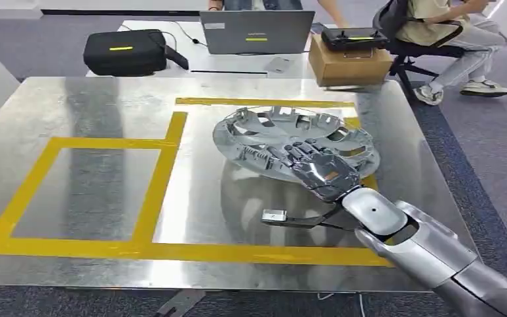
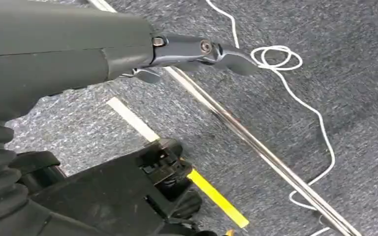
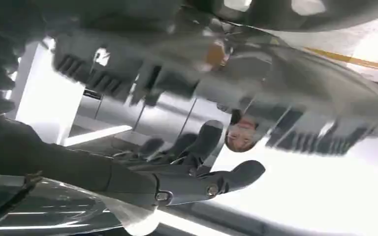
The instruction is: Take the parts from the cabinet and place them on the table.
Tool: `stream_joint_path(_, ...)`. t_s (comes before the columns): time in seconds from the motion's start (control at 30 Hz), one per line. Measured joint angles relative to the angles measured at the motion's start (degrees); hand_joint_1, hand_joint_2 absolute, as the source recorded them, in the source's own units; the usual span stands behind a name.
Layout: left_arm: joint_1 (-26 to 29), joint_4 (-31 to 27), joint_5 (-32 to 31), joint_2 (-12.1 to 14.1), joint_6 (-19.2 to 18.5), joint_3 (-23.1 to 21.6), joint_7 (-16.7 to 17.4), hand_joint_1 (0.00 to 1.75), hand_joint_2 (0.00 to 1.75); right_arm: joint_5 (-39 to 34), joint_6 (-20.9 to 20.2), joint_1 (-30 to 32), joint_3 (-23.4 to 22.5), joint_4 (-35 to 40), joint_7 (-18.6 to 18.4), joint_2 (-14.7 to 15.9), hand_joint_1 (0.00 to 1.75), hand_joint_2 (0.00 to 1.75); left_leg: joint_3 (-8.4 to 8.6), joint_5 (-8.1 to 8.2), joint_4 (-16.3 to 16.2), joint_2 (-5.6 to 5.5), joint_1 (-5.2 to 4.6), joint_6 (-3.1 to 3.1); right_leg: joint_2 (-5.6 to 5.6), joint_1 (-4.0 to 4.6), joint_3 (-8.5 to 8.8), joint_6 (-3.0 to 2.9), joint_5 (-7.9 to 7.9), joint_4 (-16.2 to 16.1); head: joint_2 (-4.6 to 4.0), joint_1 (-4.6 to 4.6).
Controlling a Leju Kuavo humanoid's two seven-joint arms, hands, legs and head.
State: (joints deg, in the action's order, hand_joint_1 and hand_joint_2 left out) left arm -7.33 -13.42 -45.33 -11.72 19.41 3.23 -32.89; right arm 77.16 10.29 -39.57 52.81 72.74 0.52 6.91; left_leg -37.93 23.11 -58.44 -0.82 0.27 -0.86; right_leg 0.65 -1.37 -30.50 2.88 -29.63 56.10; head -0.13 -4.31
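The silver wheel cover (image 1: pixel 295 142) rests on the steel desk (image 1: pixel 92 112), inside the right-hand box of yellow tape (image 1: pixel 155 198). The robot's right hand (image 1: pixel 317 168) is open just above its near edge: fingers laid over the top face, and, judging from the right wrist view, the thumb (image 3: pixel 236 177) on the upper side with them, so the hand is not pinching the cover's edge. The part has been let go and rests on the metal, and the tape outline looks to me like the spot it is meant for. I would judge the placing nearly done, with only the withdrawing of the hand left. The left hand (image 2: pixel 197 51) hangs down beside the body over the grey carpet (image 2: pixel 325 59) with nothing in it; whether its fingers are spread or curled I cannot tell. Beyond the desk sit a laptop (image 1: pixel 256 32), a black case (image 1: pixel 125 51) and a cardboard box (image 1: pixel 346 63), and a seated person (image 1: pixel 449 33) at the far right.
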Motion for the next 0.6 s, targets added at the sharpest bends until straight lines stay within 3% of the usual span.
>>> stream_joint_path(0.6, -0.65, 0.0, -2.58, -0.04, 1.03, -0.74, 3.52, 0.0, 0.0, 0.15, -0.26, 0.01, 0.0, 0.0, -0.02, 0.0, 0.0, 1.75, 0.05, -0.05, 0.0, 0.0, -0.01, -0.01, 0.01, 0.0, 0.09, 0.01, 0.03, 0.03, 0.0, 0.0)
